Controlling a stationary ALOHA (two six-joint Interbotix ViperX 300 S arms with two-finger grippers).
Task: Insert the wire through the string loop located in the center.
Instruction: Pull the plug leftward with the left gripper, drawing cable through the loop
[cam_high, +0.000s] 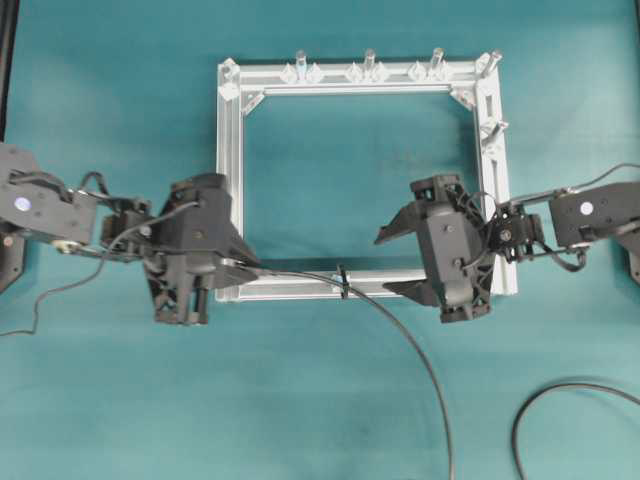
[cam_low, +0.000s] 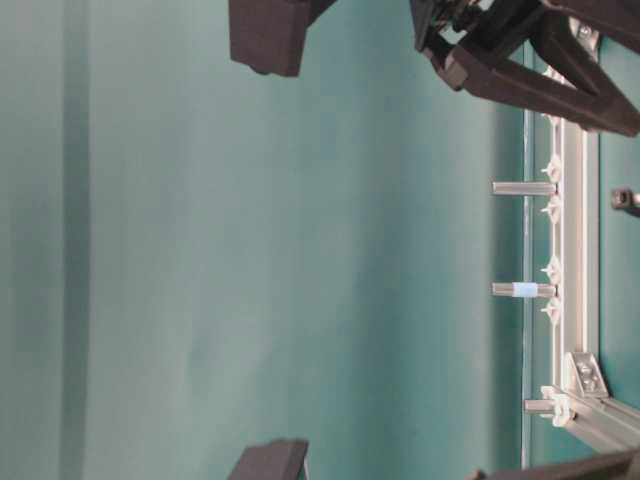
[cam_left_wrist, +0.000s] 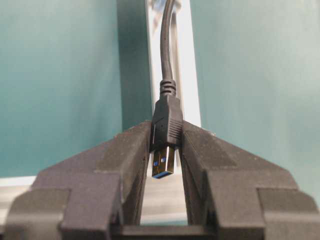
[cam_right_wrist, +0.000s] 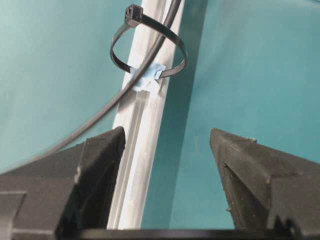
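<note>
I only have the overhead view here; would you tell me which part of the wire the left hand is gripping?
Observer: The left hand pinches the wire by its black plug body; the metal tip, blue inside, points back between the fingers.
Operator: Thank you. Does the wire actually run inside the string loop?
Observer: It appears so. The right wrist view shows it passing through the ring of the string loop, which is taped onto the frame bar.
Operator: And is the right hand carrying anything?
Observer: No. The right hand is wide open and empty, short of the loop.
</note>
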